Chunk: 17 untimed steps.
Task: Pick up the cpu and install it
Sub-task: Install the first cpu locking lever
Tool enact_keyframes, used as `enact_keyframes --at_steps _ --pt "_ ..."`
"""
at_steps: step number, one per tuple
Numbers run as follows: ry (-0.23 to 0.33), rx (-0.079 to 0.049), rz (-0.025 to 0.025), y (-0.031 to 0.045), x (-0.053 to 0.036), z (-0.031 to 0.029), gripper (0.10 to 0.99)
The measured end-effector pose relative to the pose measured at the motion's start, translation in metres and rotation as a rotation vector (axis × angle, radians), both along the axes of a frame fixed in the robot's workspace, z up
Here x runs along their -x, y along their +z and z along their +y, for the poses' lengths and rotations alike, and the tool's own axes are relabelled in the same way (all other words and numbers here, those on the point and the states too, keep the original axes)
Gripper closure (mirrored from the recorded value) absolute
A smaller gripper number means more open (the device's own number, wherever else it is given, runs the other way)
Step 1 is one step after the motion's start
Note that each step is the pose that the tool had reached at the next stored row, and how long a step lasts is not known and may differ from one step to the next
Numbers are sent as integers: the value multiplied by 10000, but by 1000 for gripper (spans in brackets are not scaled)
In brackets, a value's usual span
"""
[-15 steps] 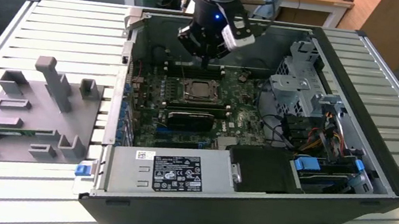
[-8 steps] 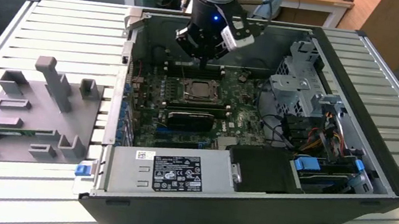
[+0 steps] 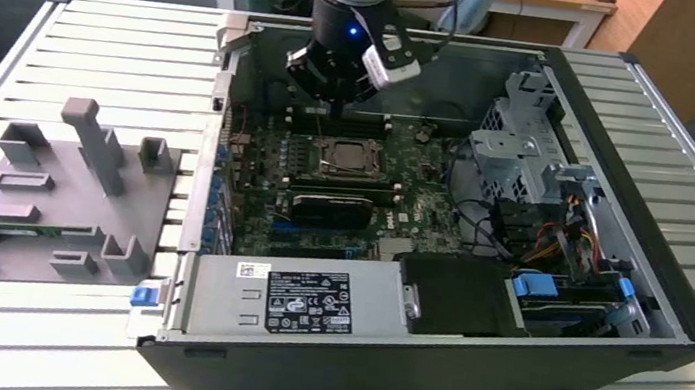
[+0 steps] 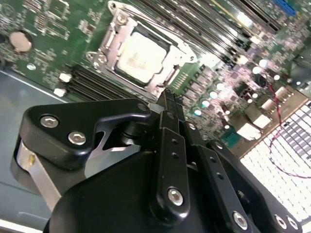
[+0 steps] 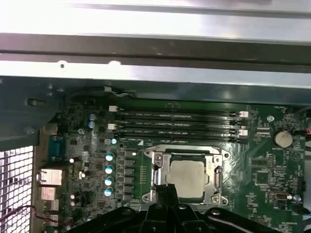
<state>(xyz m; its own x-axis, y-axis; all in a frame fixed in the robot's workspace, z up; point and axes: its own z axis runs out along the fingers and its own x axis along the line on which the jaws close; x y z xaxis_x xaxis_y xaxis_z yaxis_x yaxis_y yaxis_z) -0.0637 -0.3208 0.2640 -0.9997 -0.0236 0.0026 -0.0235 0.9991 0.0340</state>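
Black gripper (image 4: 167, 99); silver screws

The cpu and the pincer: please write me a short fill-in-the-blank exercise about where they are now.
1. The cpu lies in the ____ on the motherboard.
2. The pincer is ____, holding nothing.
3. In the exterior view, the pincer is above the open computer ____.
4. The grey fixture block sits at the exterior view's ____.

Missing words: socket; shut; case; left
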Motion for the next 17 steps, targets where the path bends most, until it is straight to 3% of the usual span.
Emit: enact_keyframes --at_steps 12,17 --pt "-1 -1 0 -24 254 5 980" --pt "1 0 1 -30 302 60 980"
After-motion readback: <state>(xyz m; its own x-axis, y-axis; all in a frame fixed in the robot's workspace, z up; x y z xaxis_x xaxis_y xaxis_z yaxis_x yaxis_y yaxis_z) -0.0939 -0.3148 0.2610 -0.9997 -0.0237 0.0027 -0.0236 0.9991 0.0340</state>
